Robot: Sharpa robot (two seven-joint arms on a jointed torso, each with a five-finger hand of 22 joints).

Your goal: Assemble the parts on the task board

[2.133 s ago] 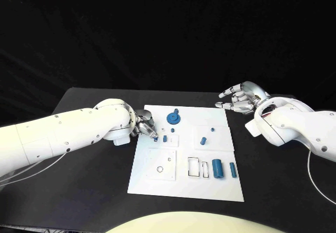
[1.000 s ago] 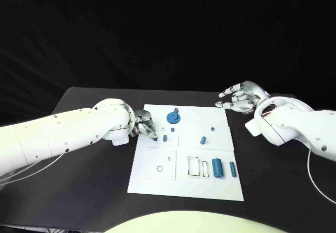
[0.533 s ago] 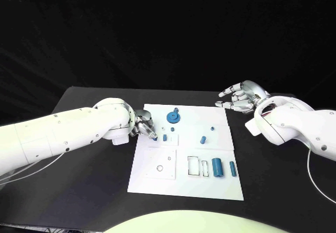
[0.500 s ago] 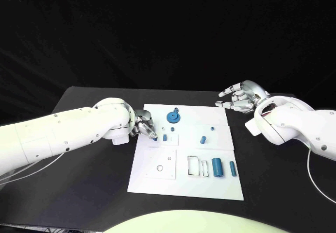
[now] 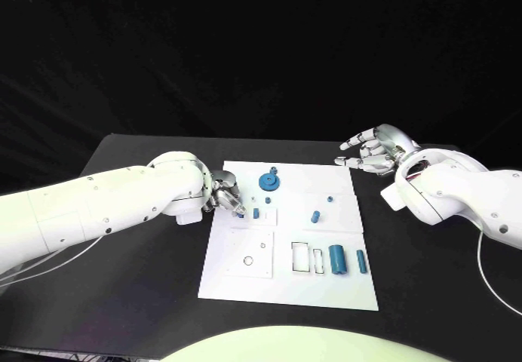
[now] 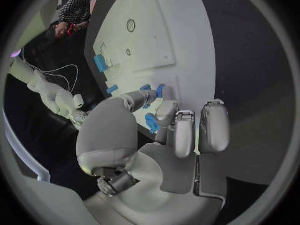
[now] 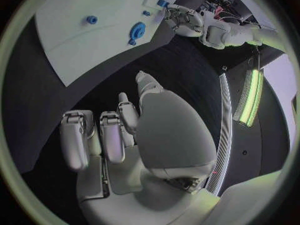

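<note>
1. Blue peg (image 5: 241, 214) at the board's (image 5: 327, 290) left edge, pinched in the left hand (image 5: 223, 194); right hand (image 5: 372, 151) hovers well apart, fingers curled, holding nothing.
2. Left wrist: fingertips (image 6: 164, 91) clamp the peg (image 6: 156, 90), over the board (image 6: 181, 45).
3. Right wrist: hand (image 7: 119, 130) over bare table (image 7: 181, 60).

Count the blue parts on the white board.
9. Two gears at the far side; three small pegs beside the left hand; two pegs mid-right; two cylinders near right. The hand may hide others.
</note>
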